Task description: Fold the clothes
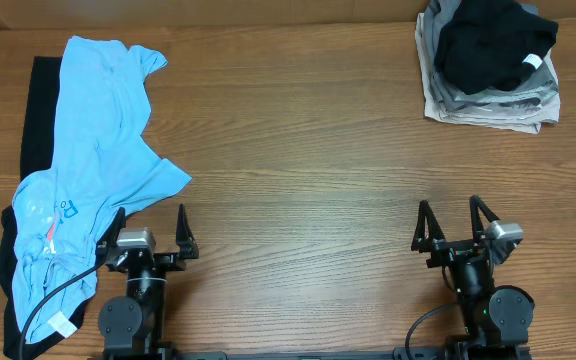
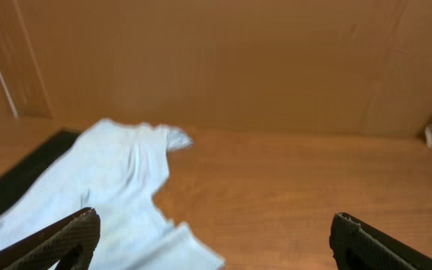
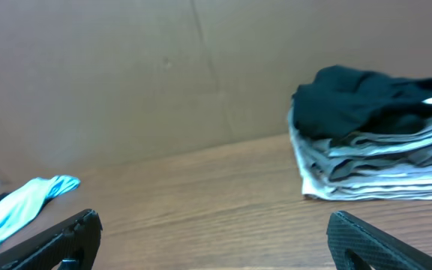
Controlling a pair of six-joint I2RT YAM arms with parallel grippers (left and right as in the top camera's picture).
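**Desk:** Blue or black, which do you see first from overhead?

**Me:** Blue. The light blue T-shirt (image 1: 98,150) lies crumpled along the table (image 1: 308,150) from ten o'clock down to eight, lettering showing near its lower end. It lies on the black garment (image 1: 38,110), which shows along its nine o'clock edge. At one o'clock sits a folded stack (image 1: 488,105) of grey pieces with a crumpled black piece (image 1: 488,45) on top, white tag showing.

**Desk:** And the arms?

**Me:** My left gripper (image 1: 150,212) is at seven o'clock, jaws spread wide with nothing between them. I cannot tell whether its outer finger and the shirt's hem touch. My right gripper (image 1: 449,205) is at five o'clock, also spread and holding nothing, well apart from the stack.

**Desk:** Left wrist camera?

**Me:** Blurred. Both fingertips (image 2: 58,240) sit in the bottom corners with part of the blue shirt and bare wood between them. The light blue T-shirt (image 2: 118,180) fills nine o'clock, with the black garment (image 2: 21,176) beyond it. A sliver of the stack shows at three o'clock.

**Desk:** Right wrist?

**Me:** Fingertips (image 3: 373,240) are wide apart again. The folded stack (image 3: 373,169) is at two o'clock under the black piece (image 3: 358,97). A bit of blue shirt shows at eight o'clock, and a brown wall (image 3: 126,75) stands behind.
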